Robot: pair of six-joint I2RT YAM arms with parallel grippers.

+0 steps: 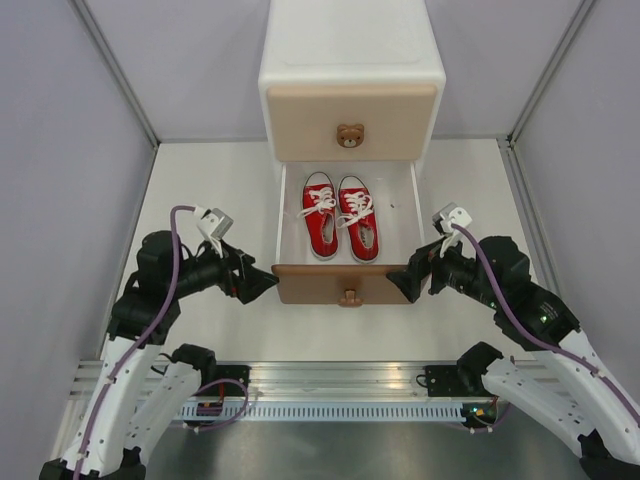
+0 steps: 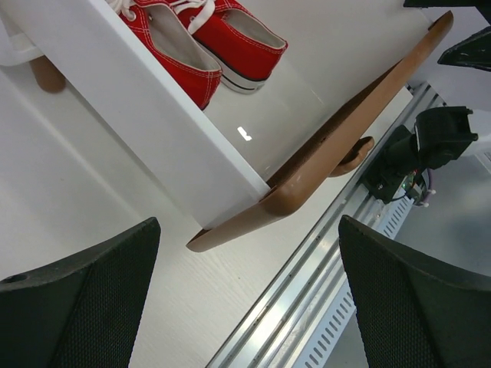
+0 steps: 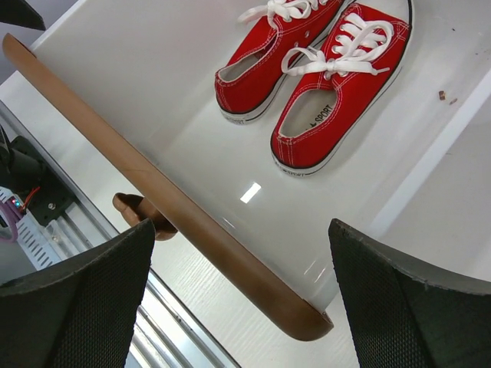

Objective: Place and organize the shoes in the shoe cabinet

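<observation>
Brown drawer front [image 1: 330, 281], long axis L-R, sits btwn left gripper [image 1: 268, 285] & right gripper [image 1: 398, 283], both jaws released, empty, equally near

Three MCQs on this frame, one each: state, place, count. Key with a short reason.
1. The shoe cabinet's upper drawer is: A) shut B) half open C) removed
2. The red shoes lie: A) on the cabinet top B) in the upper drawer C) in the open lower drawer
3. Shoes in view: A) one B) two C) four
Key: 1 A, its beige front sits flush; 2 C, side by side on its white floor; 3 B, one red pair only.
</observation>
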